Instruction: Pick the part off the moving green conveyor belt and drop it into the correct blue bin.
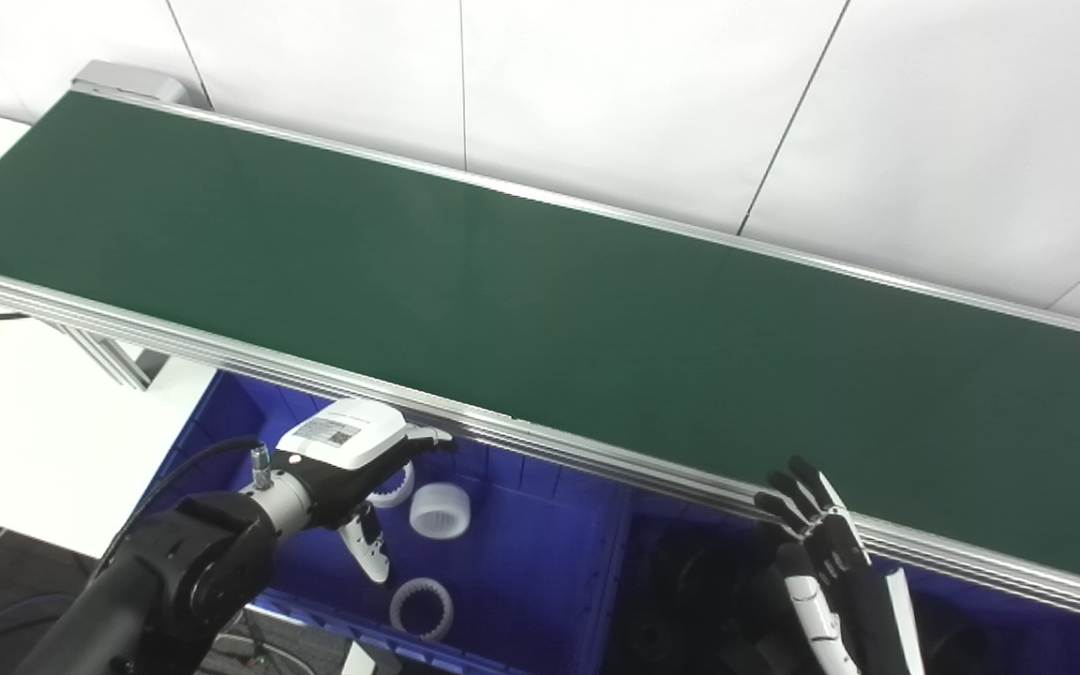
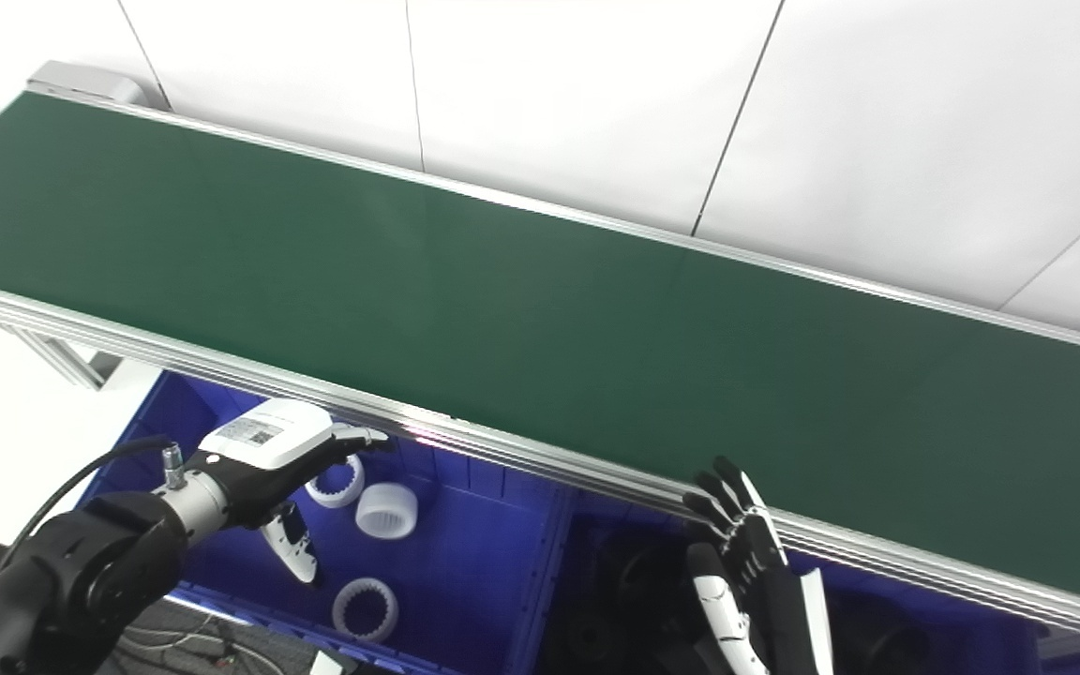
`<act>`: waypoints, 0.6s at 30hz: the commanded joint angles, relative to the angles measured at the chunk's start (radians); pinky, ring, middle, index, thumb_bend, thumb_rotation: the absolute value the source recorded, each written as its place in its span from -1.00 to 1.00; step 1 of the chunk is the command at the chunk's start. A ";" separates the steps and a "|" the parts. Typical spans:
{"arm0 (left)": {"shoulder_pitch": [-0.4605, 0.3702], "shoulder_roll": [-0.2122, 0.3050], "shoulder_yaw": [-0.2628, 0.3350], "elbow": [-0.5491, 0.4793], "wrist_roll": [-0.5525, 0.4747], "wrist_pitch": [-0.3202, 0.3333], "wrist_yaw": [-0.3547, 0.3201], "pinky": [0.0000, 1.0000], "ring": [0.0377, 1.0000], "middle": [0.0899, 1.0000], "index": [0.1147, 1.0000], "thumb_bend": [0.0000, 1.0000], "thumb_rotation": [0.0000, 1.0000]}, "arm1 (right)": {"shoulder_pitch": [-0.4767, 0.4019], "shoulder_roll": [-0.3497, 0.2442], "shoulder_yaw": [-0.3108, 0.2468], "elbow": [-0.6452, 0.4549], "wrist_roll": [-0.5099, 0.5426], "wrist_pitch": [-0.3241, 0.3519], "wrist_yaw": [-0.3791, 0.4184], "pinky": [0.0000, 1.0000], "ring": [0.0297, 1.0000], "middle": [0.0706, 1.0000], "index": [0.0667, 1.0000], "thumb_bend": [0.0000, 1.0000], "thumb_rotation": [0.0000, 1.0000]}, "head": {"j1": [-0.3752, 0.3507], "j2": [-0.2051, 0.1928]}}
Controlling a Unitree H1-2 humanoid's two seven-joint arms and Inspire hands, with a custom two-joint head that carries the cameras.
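The green conveyor belt (image 1: pixel 540 319) runs from upper left to lower right and carries no part in either view. My left hand (image 1: pixel 352 464) hangs over the left blue bin (image 1: pixel 521 562), fingers together, thumb pointing down, holding nothing. Three white ring-shaped parts lie in that bin: one (image 1: pixel 440 510) beside the hand, one (image 1: pixel 421 607) nearer me, one (image 1: pixel 397 486) partly hidden behind the hand. My right hand (image 1: pixel 817 553) stands upright at the belt's near rail, fingers spread and empty, over the right blue bin (image 1: pixel 990 628), which holds black parts (image 1: pixel 681 581).
The belt's aluminium rail (image 1: pixel 596 450) overhangs the back of both bins. A white table surface (image 1: pixel 24 422) lies to the left, with a belt support leg (image 1: pixel 113 361) on it. White wall panels stand behind the belt.
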 commanded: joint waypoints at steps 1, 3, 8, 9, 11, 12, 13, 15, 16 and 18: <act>-0.011 0.006 0.012 -0.037 0.021 0.005 0.007 0.32 0.51 0.69 0.69 0.83 -1.00 | 0.004 0.008 -0.004 -0.040 0.004 -0.009 0.001 0.45 0.61 0.69 0.81 0.04 0.50 | -0.003 0.000; -0.012 0.004 0.017 -0.052 0.023 0.009 -0.004 0.32 0.51 0.69 0.69 0.81 -1.00 | 0.003 0.009 -0.003 -0.034 0.005 -0.016 0.001 0.45 0.60 0.69 0.81 0.04 0.50 | -0.012 -0.006; 0.001 -0.059 0.086 -0.088 -0.183 -0.012 0.076 0.25 0.42 0.57 0.59 0.53 -1.00 | 0.000 0.015 0.000 -0.016 0.002 -0.036 0.000 0.45 0.60 0.69 0.81 0.04 0.46 | -0.056 -0.025; 0.005 -0.079 0.103 -0.096 -0.247 -0.023 0.098 0.19 0.36 0.52 0.56 0.48 -1.00 | 0.000 0.016 0.002 -0.013 -0.001 -0.038 0.000 0.45 0.60 0.69 0.81 0.05 0.46 | -0.067 -0.030; 0.012 -0.105 0.124 -0.105 -0.336 -0.033 0.120 0.12 0.32 0.50 0.52 0.45 -1.00 | 0.000 0.019 0.004 -0.008 -0.003 -0.042 0.000 0.44 0.60 0.69 0.81 0.04 0.43 | -0.077 -0.035; 0.017 -0.116 0.132 -0.105 -0.379 -0.042 0.133 0.11 0.32 0.50 0.52 0.45 -1.00 | 0.000 0.021 0.006 -0.005 -0.008 -0.045 -0.002 0.44 0.60 0.69 0.81 0.04 0.42 | -0.099 -0.045; 0.023 -0.132 0.142 -0.098 -0.446 -0.064 0.151 0.11 0.33 0.50 0.50 0.47 -1.00 | 0.000 0.025 0.007 0.000 -0.016 -0.050 -0.005 0.44 0.60 0.69 0.81 0.04 0.41 | -0.112 -0.050; 0.032 -0.153 0.154 -0.075 -0.552 -0.111 0.185 0.14 0.34 0.46 0.44 0.56 -0.89 | 0.001 0.031 0.009 0.006 -0.028 -0.057 -0.010 0.43 0.59 0.68 0.79 0.07 0.39 | -0.127 -0.058; 0.038 -0.170 0.162 -0.049 -0.609 -0.145 0.208 0.14 0.34 0.46 0.43 0.57 -0.87 | 0.002 0.035 0.011 0.008 -0.034 -0.059 -0.013 0.42 0.59 0.68 0.79 0.07 0.39 | -0.141 -0.064; 0.048 -0.204 0.171 -0.002 -0.703 -0.197 0.243 0.14 0.31 0.39 0.37 0.65 -0.57 | 0.003 0.041 0.014 0.013 -0.045 -0.065 -0.017 0.42 0.59 0.68 0.79 0.06 0.37 | -0.157 -0.071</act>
